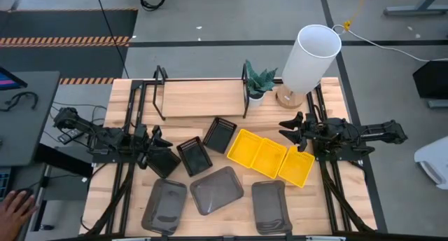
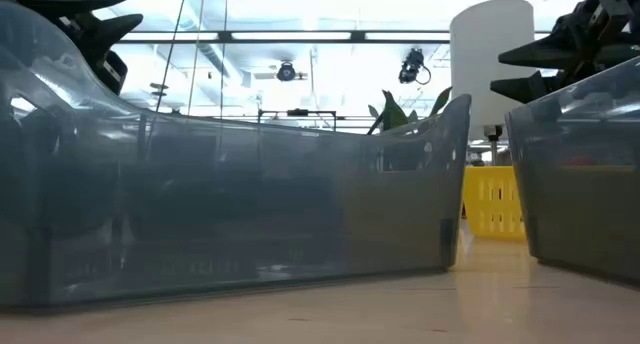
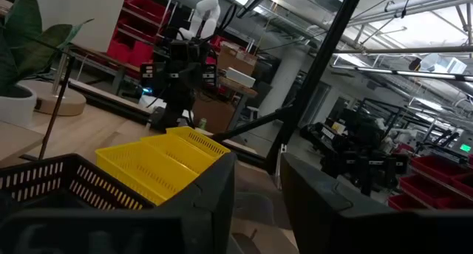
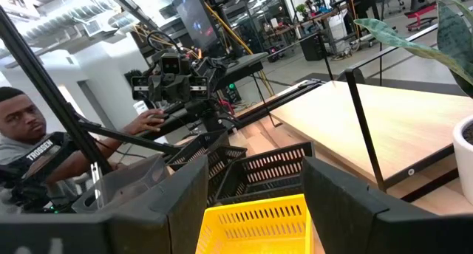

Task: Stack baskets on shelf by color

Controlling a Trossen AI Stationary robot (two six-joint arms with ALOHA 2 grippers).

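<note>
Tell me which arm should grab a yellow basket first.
Right, probably. The right pincer hangs open just beside the row of yellow baskets, one of which shows at the bottom of its wrist view. The left pincer sits over the black baskets, farther from the yellow ones.

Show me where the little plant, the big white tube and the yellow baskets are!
plant (image 1: 260,80): high view, on its green leaves.
white tube (image 1: 309,61): high view, on its side wall.
yellow baskets (image 1: 246,148): high view, on the floor of the one nearest the black baskets.

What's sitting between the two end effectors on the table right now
In the high view, between the left end effector and right end effector lie two black baskets and the yellow baskets.
</note>
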